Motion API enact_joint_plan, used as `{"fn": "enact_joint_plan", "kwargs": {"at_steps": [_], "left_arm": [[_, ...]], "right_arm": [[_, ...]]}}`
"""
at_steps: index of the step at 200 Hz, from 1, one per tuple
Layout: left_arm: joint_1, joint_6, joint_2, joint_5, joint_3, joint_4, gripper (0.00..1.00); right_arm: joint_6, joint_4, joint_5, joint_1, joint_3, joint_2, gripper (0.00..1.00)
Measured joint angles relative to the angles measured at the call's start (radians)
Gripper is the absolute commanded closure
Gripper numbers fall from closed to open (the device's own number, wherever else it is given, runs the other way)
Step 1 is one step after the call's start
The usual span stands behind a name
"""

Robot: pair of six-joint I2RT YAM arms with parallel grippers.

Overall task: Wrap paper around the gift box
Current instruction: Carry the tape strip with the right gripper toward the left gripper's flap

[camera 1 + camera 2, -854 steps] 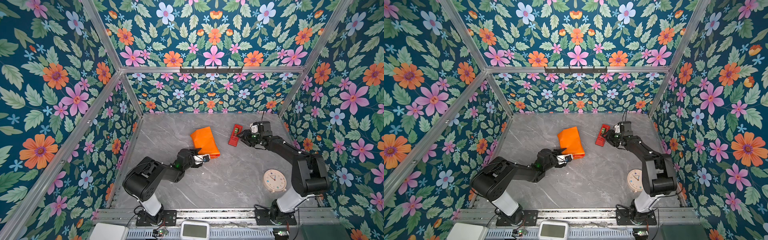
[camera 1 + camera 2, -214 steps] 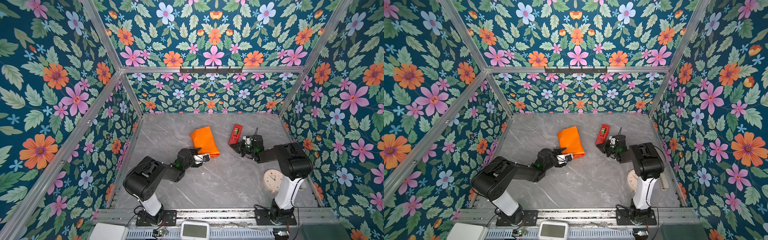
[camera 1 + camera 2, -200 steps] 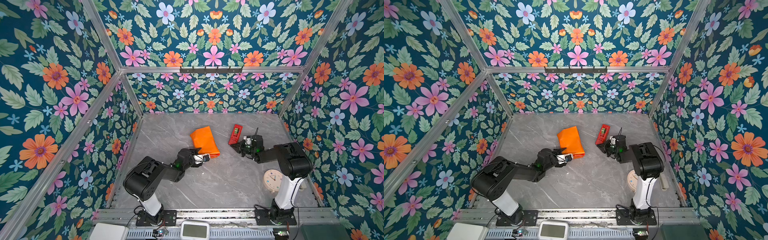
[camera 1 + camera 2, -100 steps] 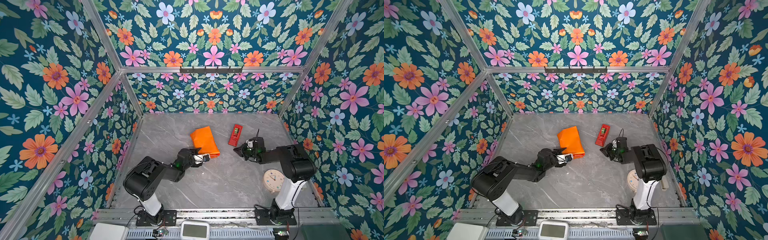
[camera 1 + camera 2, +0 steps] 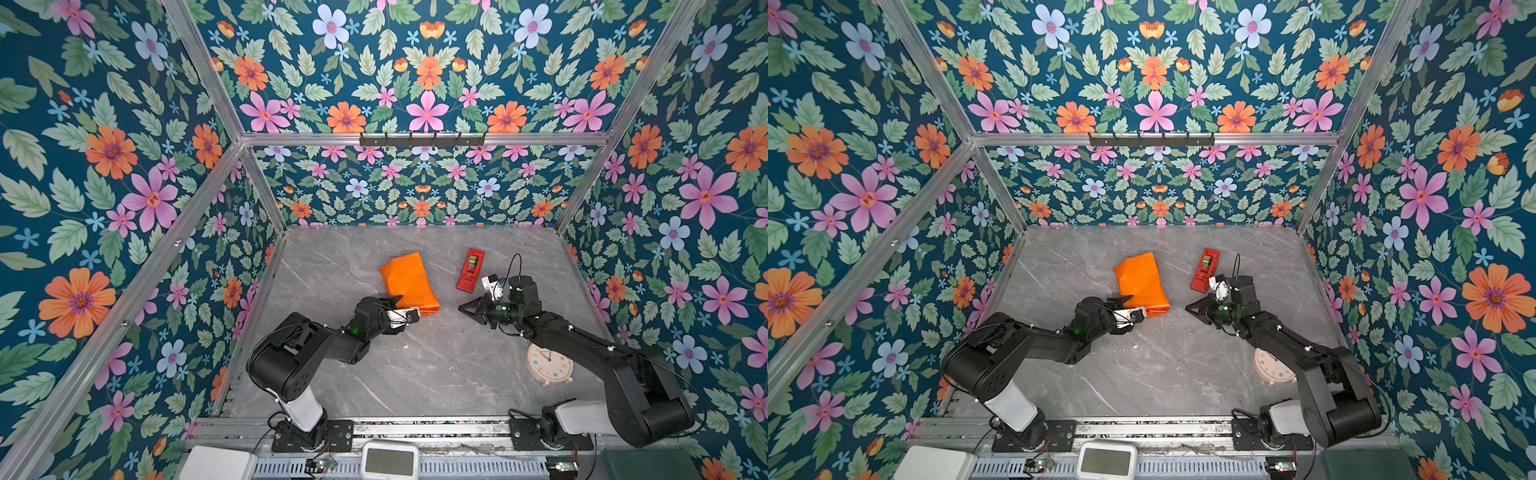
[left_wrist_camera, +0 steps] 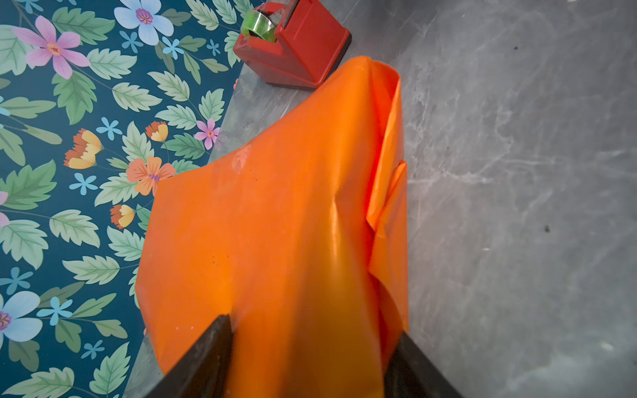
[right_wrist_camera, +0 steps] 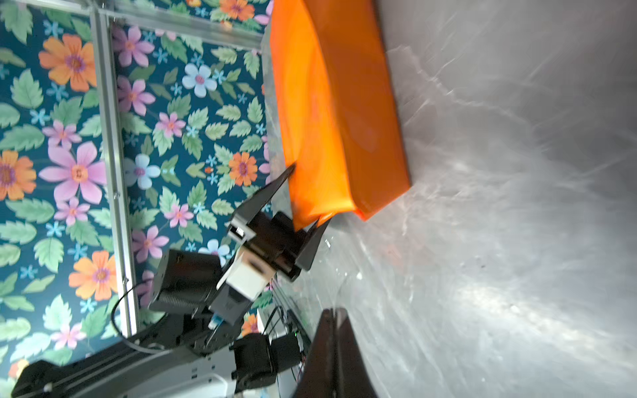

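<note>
Jaws of our left gripper (image 7: 307,196) pinch the folded end of the paper (image 5: 409,278); our right gripper (image 5: 463,307) is closed and empty. We should press this end flat before we tape it.

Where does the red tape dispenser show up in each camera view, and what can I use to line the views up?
In a top view: tape dispenser right of the orange paper, apart from it.
In a top view: tape dispenser again right of the orange paper, apart from it.
Left wrist: tape dispenser just beyond the far end of the orange paper.
Right wrist: not in it.
Shared landmark: the orange paper, seen in all four views.
</note>
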Motion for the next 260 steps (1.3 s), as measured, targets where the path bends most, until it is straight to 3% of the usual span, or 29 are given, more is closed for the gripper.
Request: {"fn": "enact_joint_plan", "kwargs": {"at_steps": [36,87,157,209,260], "left_arm": [[0.0,0.0,0.003,-0.003,0.0,0.006,0.32],[0.0,-0.002,0.003,-0.004,0.0,0.007,0.32],[0.008,-0.003,0.003,-0.052,0.0,0.006,0.32],[0.005,-0.006,0.003,-0.051,-0.002,0.011,0.33],[0.015,-0.014,0.003,-0.021,0.002,0.01,0.35]], "right_arm": [[-0.039,-0.027,-0.035,0.111,0.048,0.01,1.0],[-0.024,0.075,-0.066,0.22,0.188,0.214,1.0],[-0.019,0.166,-0.095,0.227,0.317,0.402,1.0],[-0.005,0.195,-0.11,0.199,0.269,0.41,1.0],[-0.243,-0.087,-0.106,0.143,0.249,0.272,1.0]]}}
